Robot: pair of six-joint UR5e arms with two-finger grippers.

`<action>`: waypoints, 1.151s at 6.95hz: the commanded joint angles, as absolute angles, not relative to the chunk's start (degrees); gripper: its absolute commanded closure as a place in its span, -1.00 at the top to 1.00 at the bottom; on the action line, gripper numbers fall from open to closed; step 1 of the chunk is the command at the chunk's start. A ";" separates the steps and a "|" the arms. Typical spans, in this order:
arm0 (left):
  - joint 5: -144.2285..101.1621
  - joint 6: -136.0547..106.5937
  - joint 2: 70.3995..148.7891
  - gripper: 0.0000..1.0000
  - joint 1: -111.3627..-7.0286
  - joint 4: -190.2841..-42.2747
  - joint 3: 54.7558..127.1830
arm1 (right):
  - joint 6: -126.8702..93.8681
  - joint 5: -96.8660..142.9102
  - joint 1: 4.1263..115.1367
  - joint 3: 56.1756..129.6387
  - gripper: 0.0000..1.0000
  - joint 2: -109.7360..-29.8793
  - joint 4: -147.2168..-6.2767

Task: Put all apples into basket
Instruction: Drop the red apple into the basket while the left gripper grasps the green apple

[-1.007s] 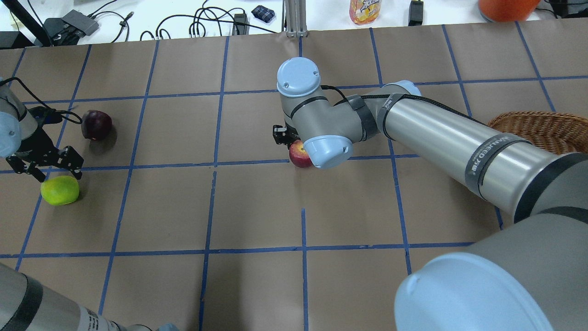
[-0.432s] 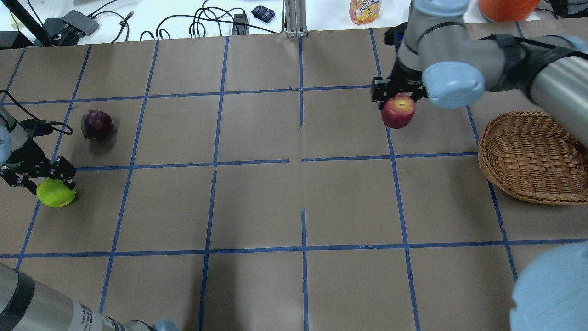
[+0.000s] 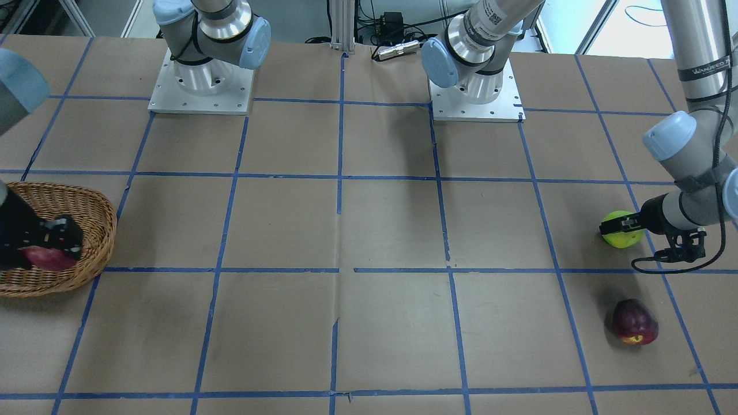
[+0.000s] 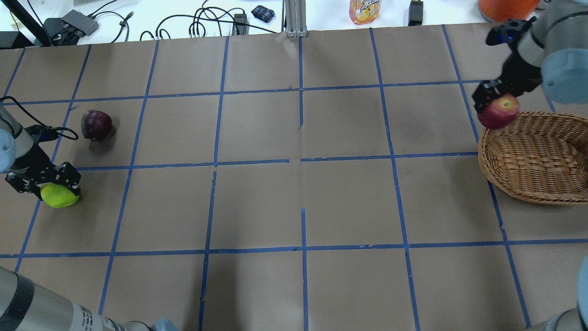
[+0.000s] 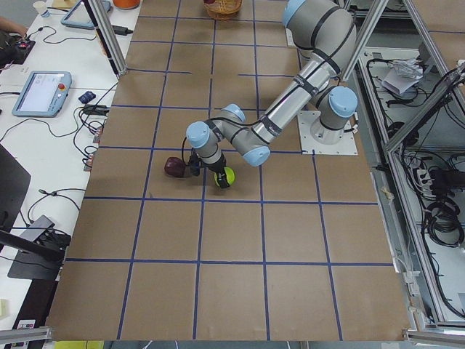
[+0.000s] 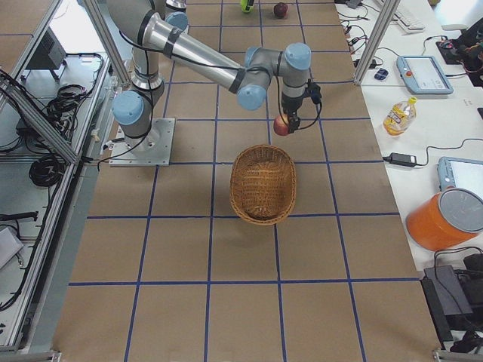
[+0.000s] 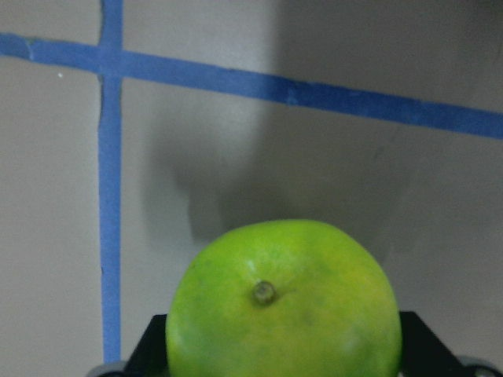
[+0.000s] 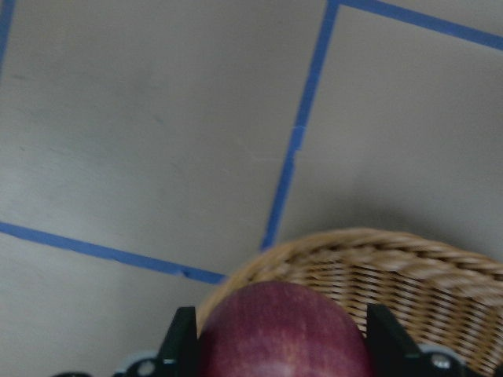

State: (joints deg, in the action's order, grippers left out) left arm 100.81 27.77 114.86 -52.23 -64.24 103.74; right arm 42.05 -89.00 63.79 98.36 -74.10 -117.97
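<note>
Across the bench [image 4: 294,197] lies flat, matte brown paper, ruled into squares with blue tape. Biggest on it are the two arms: the right arm [image 6: 200,60] reaches out to the basket end, and the left arm [image 5: 290,109] is folded low at the opposite end.

Next in size, the basket [image 4: 533,158] is a shallow oval of light brown wicker with a thick braided rim, and no apple lies in it yet. The right jaws are clamped on the red apple [image 4: 498,112], smooth and round with a yellowish blush by the stem. They hold it in the air right over the basket's rim, at the end nearer the bench's middle.

To do this step well, I'd carry the apple further in, past the braid to the middle of the bowl, then bring it low before the jaws part. Let go here and a hard, round fruit would likely strike the rim and roll off across the paper.

At the other end the left jaws straddle the green apple [image 4: 59,196], glossy lime with a small stem pit, low by the bench. In the wrist view they look pressed to its sides, though the frame cuts them off.

Near it, apart, sits the maroon apple [image 4: 96,124], dark, dull and slightly conical, with a yellow patch.
</note>
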 commanded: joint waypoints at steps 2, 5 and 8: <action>95.15 29.01 111.90 -0.34 -58.58 -66.25 101.43 | 63.07 -83.33 46.53 99.23 -0.34 -69.37 -123.02; 86.44 8.93 110.39 -0.35 -83.60 -64.18 100.72 | 64.33 -82.00 45.26 99.23 1.00 -68.28 -122.79; 80.95 -14.91 114.16 -0.34 -99.27 -50.73 100.81 | 57.79 -82.18 51.11 99.31 1.00 -76.62 -114.02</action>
